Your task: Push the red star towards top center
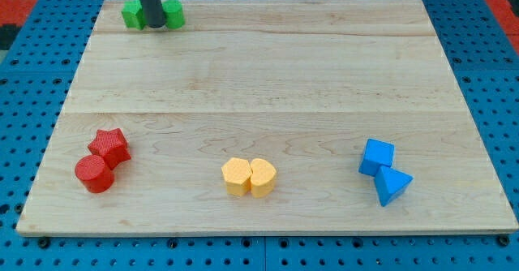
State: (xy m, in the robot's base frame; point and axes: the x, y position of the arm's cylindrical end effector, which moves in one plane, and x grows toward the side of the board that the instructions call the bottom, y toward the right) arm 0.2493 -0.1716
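— What sort of place is this?
— A lab or test bench, by the look of it. A pale wooden board (268,76) lies on a blue desk (32,84) drilled with a regular grid of holes.
— Anything else?
— Small coloured toy blocks (249,176) are set out on the board, and a dark rod (152,2) stands over it.

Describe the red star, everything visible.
The red star is a small, chunky, matte block lying flat on the wooden board, low at the view's left. Its lower-left side touches the red cylinder. My tip is far off at the view's top left, among the green blocks.
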